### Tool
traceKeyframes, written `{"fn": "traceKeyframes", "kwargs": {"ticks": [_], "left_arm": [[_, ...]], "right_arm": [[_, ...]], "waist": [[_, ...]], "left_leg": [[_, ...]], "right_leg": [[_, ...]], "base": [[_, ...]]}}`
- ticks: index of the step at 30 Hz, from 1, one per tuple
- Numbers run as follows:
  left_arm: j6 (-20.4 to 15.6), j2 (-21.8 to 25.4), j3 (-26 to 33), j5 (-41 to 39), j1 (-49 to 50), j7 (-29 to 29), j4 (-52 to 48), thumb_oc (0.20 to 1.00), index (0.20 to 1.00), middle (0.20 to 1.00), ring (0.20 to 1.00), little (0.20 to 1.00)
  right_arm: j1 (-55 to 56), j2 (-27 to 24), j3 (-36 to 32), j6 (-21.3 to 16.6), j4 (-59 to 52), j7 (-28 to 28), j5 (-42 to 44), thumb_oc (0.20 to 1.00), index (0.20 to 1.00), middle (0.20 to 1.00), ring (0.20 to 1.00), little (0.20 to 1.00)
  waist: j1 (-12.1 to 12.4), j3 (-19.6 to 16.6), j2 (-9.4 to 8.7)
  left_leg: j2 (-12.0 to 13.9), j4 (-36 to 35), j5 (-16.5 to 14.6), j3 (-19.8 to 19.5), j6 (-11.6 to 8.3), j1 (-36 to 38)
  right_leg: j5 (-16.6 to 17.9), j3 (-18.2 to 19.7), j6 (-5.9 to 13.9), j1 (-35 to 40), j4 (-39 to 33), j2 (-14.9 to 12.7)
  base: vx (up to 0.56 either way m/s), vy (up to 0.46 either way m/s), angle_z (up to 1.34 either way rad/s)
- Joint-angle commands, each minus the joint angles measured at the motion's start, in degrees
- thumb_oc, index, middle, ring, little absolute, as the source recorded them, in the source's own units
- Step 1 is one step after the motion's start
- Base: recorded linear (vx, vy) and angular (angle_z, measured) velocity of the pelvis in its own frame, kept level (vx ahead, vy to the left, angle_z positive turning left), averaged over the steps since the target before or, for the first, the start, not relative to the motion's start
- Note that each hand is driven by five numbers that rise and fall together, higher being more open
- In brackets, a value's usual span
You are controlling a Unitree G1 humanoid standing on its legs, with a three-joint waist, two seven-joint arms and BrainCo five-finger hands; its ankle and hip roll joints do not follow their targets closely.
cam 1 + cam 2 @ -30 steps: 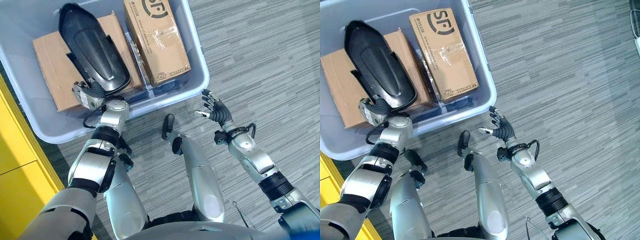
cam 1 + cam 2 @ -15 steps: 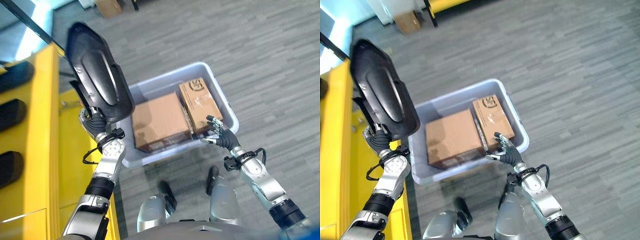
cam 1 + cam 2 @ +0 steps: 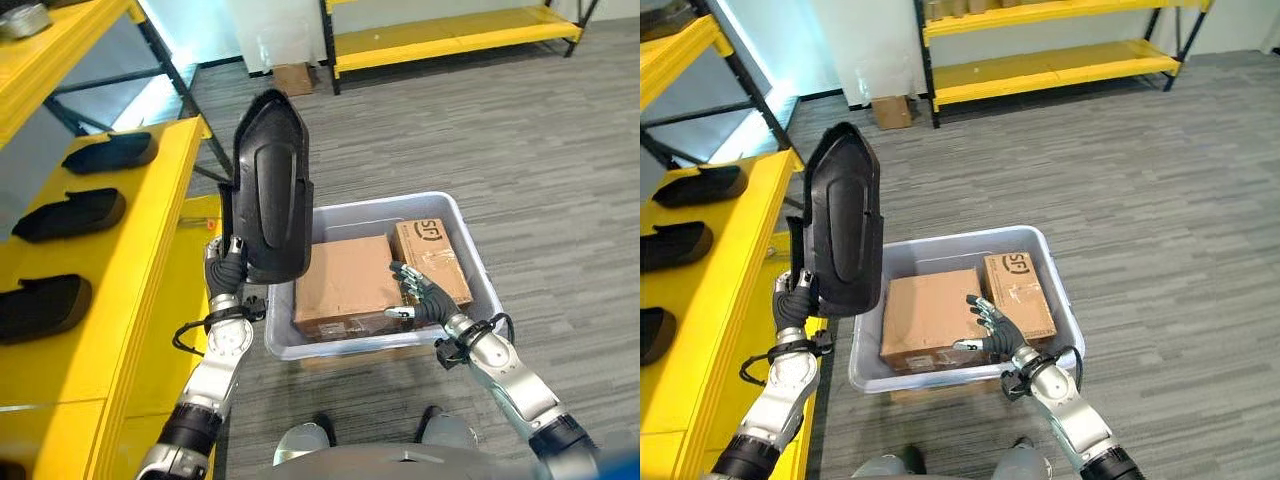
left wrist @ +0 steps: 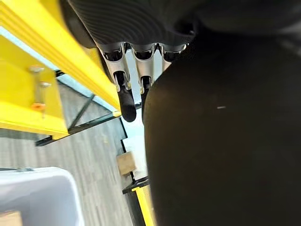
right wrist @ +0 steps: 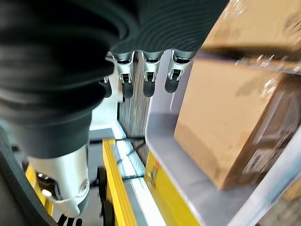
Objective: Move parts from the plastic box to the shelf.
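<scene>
Overhead, the left hand (image 3: pixel 226 272) clamps the black moulded part (image 3: pixel 270 200) upright at nine o'clock of the plastic box (image 3: pixel 470 260), beside the yellow shelf (image 3: pixel 150 250). Right hand (image 3: pixel 992 330) hovers spread over cardboard boxes (image 3: pixel 930 315). Wrist views agree: left fingers (image 4: pixel 123 89) wrap the part, right fingers (image 5: pixel 148 75) hang relaxed.

Black part (image 3: pixel 268 190) upright, held above plastic box (image 3: pixel 478 275).

Yellow shelf (image 3: pixel 150 260) front bare; three black parts (image 3: pixel 68 214) occupy far side.
</scene>
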Motion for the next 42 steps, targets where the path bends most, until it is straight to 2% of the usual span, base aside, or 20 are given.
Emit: {"fn": "traceKeyframes", "kwargs": {"ticks": [1, 4, 7, 9, 10, 12, 14, 15, 17, 20, 24, 27, 30, 32, 33, 36, 38, 39, 42], "left_arm": [[-2.8, 4.9, 2.9, 0.2, -3.1, -7.1, -9.1, 0.200, 0.200, 0.200, 0.200, 0.200], [-1.6, 5.5, 2.8, 0.4, 0.0, -12.8, -11.2, 0.200, 0.200, 0.200, 0.200, 0.200], [-2.0, 6.1, 2.7, 0.5, 1.4, -14.0, -11.7, 0.200, 0.200, 0.200, 0.200, 0.200], [-3.1, 6.8, 3.5, 0.5, 2.7, -14.2, -12.3, 0.200, 0.200, 0.200, 0.200, 0.200], [-3.2, 6.9, 3.7, 0.3, 2.8, -14.2, -12.5, 0.200, 0.200, 0.200, 0.200, 0.200], [-3.1, 7.2, 4.0, -0.3, 2.7, -14.7, -12.8, 0.200, 0.200, 0.200, 0.200, 0.200], [-3.5, 7.6, 3.7, -1.4, 2.1, -16.1, -13.0, 0.200, 0.200, 0.200, 0.200, 0.200], [-3.6, 7.2, 3.0, -1.8, 2.1, -17.6, -13.4, 0.200, 0.200, 0.200, 0.200, 0.200], [-3.4, 6.4, 2.0, -1.8, 2.8, -18.9, -14.0, 0.200, 0.200, 0.200, 0.200, 0.200], [-2.0, 5.4, 0.5, -2.1, 3.9, -19.4, -13.8, 0.200, 0.200, 0.200, 0.200, 0.200], [-3.2, 4.7, -0.4, -1.3, 5.8, -17.9, -13.8, 0.200, 0.200, 0.200, 0.200, 0.200], [-4.4, 4.5, 1.3, -1.0, 8.2, -12.6, -13.6, 0.200, 0.200, 0.200, 0.200, 0.200], [-4.9, 4.4, 2.4, -1.6, 8.5, -11.8, -13.5, 0.200, 0.200, 0.200, 0.200, 0.200], [-6.3, 4.3, 2.3, -2.9, 6.8, -12.2, -11.7, 0.200, 0.200, 0.200, 0.200, 0.200], [-6.5, 4.3, 2.2, -3.6, 5.9, -11.6, -11.2, 0.200, 0.200, 0.200, 0.200, 0.200], [-5.9, 3.5, 2.0, -6.8, 4.7, -11.5, -11.7, 0.200, 0.200, 0.200, 0.200, 0.200], [-4.6, 2.9, 2.0, -8.6, 4.1, -13.1, -12.4, 0.200, 0.200, 0.200, 0.200, 0.200], [-4.0, 2.7, 1.8, -8.8, 3.7, -14.2, -12.5, 0.200, 0.200, 0.200, 0.200, 0.200], [-2.7, 2.4, 1.1, -9.6, 3.0, -15.3, -12.5, 0.200, 0.200, 0.200, 0.200, 0.200]], "right_arm": [[-1.4, 2.8, -1.5, -2.4, -4.9, -0.7, 2.7, 1.000, 1.000, 1.000, 1.000, 1.000], [-2.1, 3.6, -3.1, -2.9, -6.7, -2.6, 3.1, 1.000, 1.000, 1.000, 1.000, 1.000], [-2.7, 4.1, -4.0, -2.2, -7.1, -5.0, 3.8, 1.000, 1.000, 1.000, 1.000, 1.000], [-2.7, 4.9, -4.8, -1.6, -7.4, -6.8, 4.1, 1.000, 1.000, 1.000, 1.000, 1.000], [-2.6, 5.2, -5.0, -1.5, -7.4, -7.1, 4.5, 1.000, 1.000, 1.000, 1.000, 1.000], [-2.1, 5.4, -5.6, -1.9, -7.3, -7.1, 5.6, 1.000, 1.000, 1.000, 1.000, 1.000], [-0.4, 5.2, -6.5, -3.5, -7.6, -7.4, 6.5, 1.000, 1.000, 1.000, 1.000, 1.000], [1.1, 4.8, -7.7, -4.6, -7.6, -7.8, 7.0, 1.000, 1.000, 1.000, 1.000, 1.000], [1.7, 4.3, -8.4, -6.1, -6.8, -7.3, 7.3, 1.000, 1.000, 1.000, 1.000, 1.000], [1.3, 4.3, -8.7, -7.9, -4.4, -6.3, 8.0, 1.000, 1.000, 1.000, 1.000, 1.000], [0.4, 3.3, -7.9, -8.7, -2.8, -6.2, 9.0, 1.000, 1.000, 1.000, 1.000, 1.000], [0.7, 2.5, -7.0, -8.4, -2.2, -6.2, 8.6, 1.000, 1.000, 1.000, 1.000, 1.000], [1.3, 2.3, -6.7, -8.4, -2.2, -7.2, 7.5, 1.000, 1.000, 1.000, 1.000, 1.000], [2.2, 1.9, -6.1, -8.4, -3.3, -11.3, 7.0, 1.000, 1.000, 1.000, 1.000, 1.000], [2.2, 1.9, -6.0, -8.0, -3.2, -12.2, 7.6, 1.000, 1.000, 1.000, 1.000, 1.000], [1.7, 2.2, -6.6, -8.0, -1.1, -10.8, 9.5, 1.000, 1.000, 1.000, 1.000, 1.000], [2.2, 2.2, -7.4, -7.8, -1.0, -9.8, 8.6, 1.000, 1.000, 1.000, 1.000, 1.000], [2.9, 1.9, -7.9, -7.6, -1.2, -10.2, 6.4, 1.000, 1.000, 1.000, 1.000, 1.000], [4.1, 1.1, -8.7, -6.7, -1.6, -10.7, 5.6, 1.000, 1.000, 1.000, 1.000, 1.000]], "waist": [[0.2, 1.2, -2.36], [2.3, 0.4, -2.33], [3.3, 0.3, -2.18], [4.3, 0.5, -2.23], [4.5, 0.6, -2.22], [4.3, 0.5, -2.34], [2.8, 0.2, -2.93], [1.8, -0.2, -3.25], [1.4, -0.7, -3.59], [1.8, -1.4, -3.82], [3.0, -1.4, -3.75], [4.4, -0.6, -3.36], [4.3, 0.0, -3.05], [1.8, 0.6, -2.67], [1.1, 0.7, -2.69], [0.4, 0.7, -3.73], [-0.3, 0.4, -4.54], [-0.9, 0.0, -4.99], [-2.0, -1.0, -5.23]], "left_leg": [[3.1, -1.4, 2.6, -0.3, -3.52, 0.2], [1.0, -3.9, 2.6, -0.1, -2.25, 1.2], [-0.4, -5.0, 2.2, 0.2, -1.11, 1.7], [-1.7, -5.4, 1.1, 1.3, 0.09, 1.7], [-2.1, -5.4, 0.8, 1.3, 0.53, 1.6], [-2.7, -5.5, 0.4, 0.1, 1.25, 1.0], [-3.9, -5.6, 0.0, -4.3, 2.38, -0.3], [-4.4, -5.7, 1.3, -7.3, 2.66, -1.7], [-5.2, -5.7, 1.7, -10.8, 2.18, -2.2], [-5.5, -5.7, 2.3, -14.1, 1.35, -3.3], [-5.1, -5.7, 3.7, -16.9, 0.00, -5.2], [-4.9, -5.2, 5.3, -18.0, -1.43, -7.7], [-3.8, -4.5, 6.2, -14.7, -2.25, -9.2], [-1.1, -4.2, 7.2, -2.7, -4.15, -8.7], [-0.2, -3.4, 7.1, -0.5, -4.32, -8.2], [1.6, 2.6, 3.7, 1.8, -3.69, -7.0], [2.9, 6.4, 1.4, 4.7, -3.25, -5.6], [4.3, 8.8, 1.1, 7.2, -3.22, -4.1], [6.2, 12.5, 1.1, 9.7, -3.84, -1.4]], "right_leg": [[0.5, -1.6, 4.46, 9.5, -8.6, 1.2], [2.7, -3.9, 6.47, 10.1, -9.6, -0.3], [4.2, -4.9, 7.24, 9.4, -8.6, -1.9], [7.0, -6.7, 8.15, 8.2, -7.2, -3.5], [6.9, -6.8, 8.20, 7.8, -6.4, -3.4], [6.0, -5.0, 7.94, 7.2, -5.0, -2.3], [2.7, 2.0, 6.48, 5.6, -3.6, 2.7], [1.5, 5.8, 4.01, 4.7, -4.3, 7.0], [0.5, 8.6, 2.63, 5.2, -6.1, 9.6], [0.4, 9.8, 1.59, 5.9, -9.3, 10.9], [1.1, 9.6, 0.93, 6.7, -12.4, 11.3], [2.2, 8.1, 0.37, 7.5, -15.2, 11.0], [2.2, 6.1, 0.24, 7.7, -15.4, 10.7], [2.7, 0.9, 1.46, 9.1, -16.7, 9.6], [2.9, -0.4, 1.55, 9.1, -16.7, 9.3], [3.2, -2.2, 1.22, 8.2, -15.3, 8.0], [3.3, -3.7, 1.19, 7.7, -14.2, 6.8], [3.3, -5.0, 1.02, 7.4, -13.6, 6.3], [3.0, -7.0, 0.56, 6.5, -12.8, 5.7]], "base": [[-0.10, 0.210, 0.32], [-0.11, 0.281, 0.36], [-0.11, 0.240, 0.31], [-0.12, 0.154, 0.20], [-0.09, 0.073, 0.22], [-0.06, -0.002, 0.33], [-0.08, -0.127, 0.87], [-0.11, -0.200, 1.32], [-0.06, -0.185, 1.63], [-0.05, -0.215, 0.54], [-0.10, -0.199, 0.13], [-0.12, -0.161, 0.15], [-0.11, -0.097, 0.32], [-0.11, -0.068, 0.73], [-0.09, -0.017, 1.52], [-0.13, 0.035, 1.10], [-0.12, 0.093, 0.33], [-0.08, 0.087, 0.61], [-0.07, 0.171, 0.74]]}}
